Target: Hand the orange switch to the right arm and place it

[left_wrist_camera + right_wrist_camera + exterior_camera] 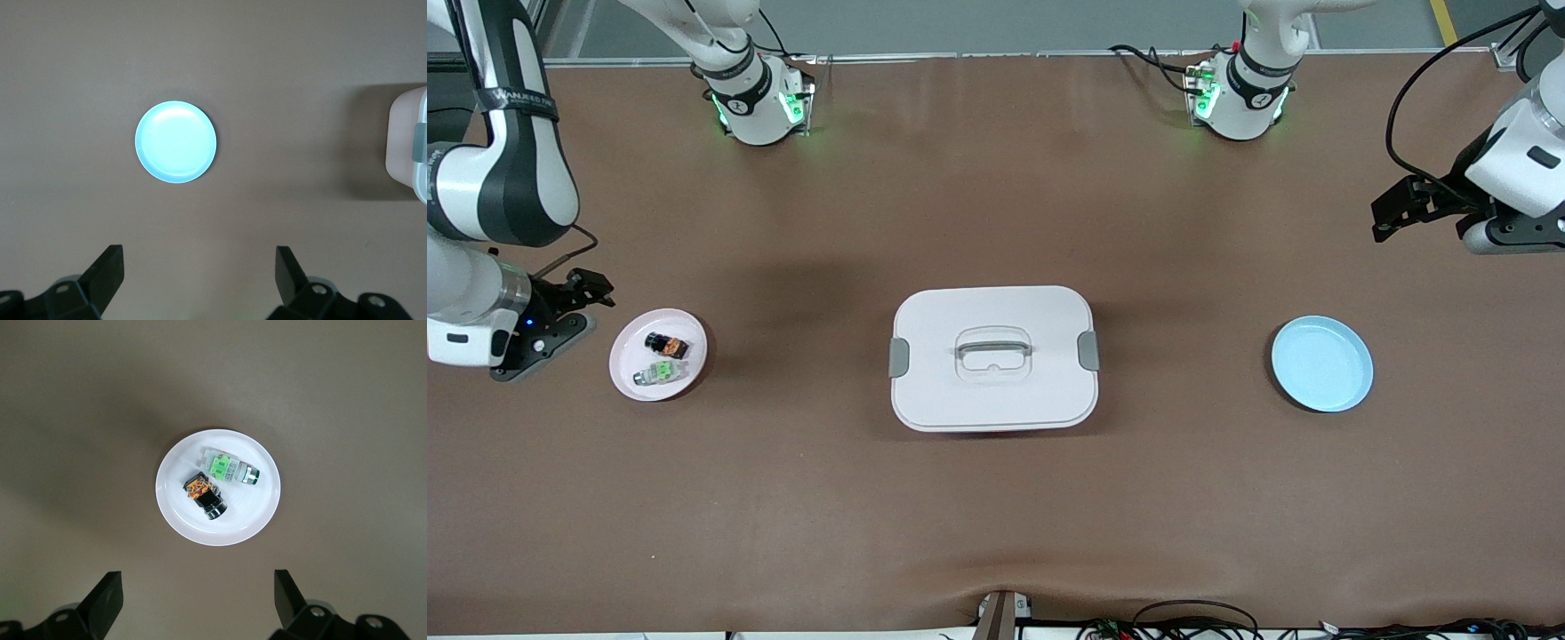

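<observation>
Your jaws stand wide and empty on both sides: the left gripper [197, 277] hangs over bare table near the round pale-blue plate [1321, 364], the right gripper [197, 597] beside the round pink plate [627, 364]. On that pink plate lies your small black-and-orange switch [667, 345], just beside the clear-and-green part [660, 373].
</observation>
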### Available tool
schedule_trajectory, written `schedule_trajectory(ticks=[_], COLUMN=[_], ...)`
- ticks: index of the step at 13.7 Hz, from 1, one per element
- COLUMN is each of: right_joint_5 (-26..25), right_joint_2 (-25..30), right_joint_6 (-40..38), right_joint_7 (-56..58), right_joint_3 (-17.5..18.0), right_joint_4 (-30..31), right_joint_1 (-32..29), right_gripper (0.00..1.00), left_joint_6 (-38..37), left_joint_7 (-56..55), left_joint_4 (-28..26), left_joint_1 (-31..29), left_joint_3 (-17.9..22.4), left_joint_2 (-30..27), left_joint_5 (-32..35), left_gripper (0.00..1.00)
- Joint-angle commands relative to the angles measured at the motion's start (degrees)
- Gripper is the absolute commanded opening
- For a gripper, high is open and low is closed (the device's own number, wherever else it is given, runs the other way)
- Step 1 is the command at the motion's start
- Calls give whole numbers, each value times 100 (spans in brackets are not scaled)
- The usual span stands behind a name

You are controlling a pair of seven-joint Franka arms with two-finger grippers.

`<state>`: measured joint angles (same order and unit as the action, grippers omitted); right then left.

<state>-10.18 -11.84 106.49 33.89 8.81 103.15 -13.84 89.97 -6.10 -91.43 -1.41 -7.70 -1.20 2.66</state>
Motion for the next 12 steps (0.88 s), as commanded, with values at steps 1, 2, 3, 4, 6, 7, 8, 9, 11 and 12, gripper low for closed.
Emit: schedule_trajectory(ticks=[1, 2, 3, 4, 6, 7, 8, 9, 11, 12], right_joint_5=[-37, -37, -37, -37, -11, -2, -2, -2, 16, 77], right_joint_2=[217, 218, 226, 235, 349, 428, 533, 604, 779, 824], right_joint_6=[82, 109, 109, 100, -48, -127, -120, -111, -111, -137], right_joint_7=[-1877, -2643, -3121, -3291, -3301, -3284, -3284, -3284, -3292, -3310], right_joint_3=[-2, 6, 24, 59, 94, 94, 94, 94, 120, 121], right_joint_4=[83, 74, 65, 65, 65, 65, 65, 65, 65, 22], right_joint_1=[39, 48, 48, 30, 30, 30, 39, 48, 48, 56], right_gripper=[100, 100, 100, 100, 100, 100, 100, 100, 100, 100], left_joint_6=[-24, -24, -24, -24, -6, -6, -6, -6, -24, -24], left_joint_7=[39, 39, 30, 30, 30, 30, 30, 30, 30, 30], left_joint_4=[-77, -77, -77, -68, -68, -68, -68, -68, -68, -68], left_joint_1=[-17, -17, -17, -17, -17, -17, -17, -17, -17, -17], left_joint_3=[5, 5, -3, -4, -3, -4, -4, -4, -4, -4], left_joint_2=[-126, -126, -126, -126, -117, -117, -117, -126, -134, -143], left_joint_5=[-81, -81, -81, -81, -81, -81, -81, -81, -81, -81], left_gripper=[100, 100, 100, 100, 100, 100, 100, 100, 100, 100])
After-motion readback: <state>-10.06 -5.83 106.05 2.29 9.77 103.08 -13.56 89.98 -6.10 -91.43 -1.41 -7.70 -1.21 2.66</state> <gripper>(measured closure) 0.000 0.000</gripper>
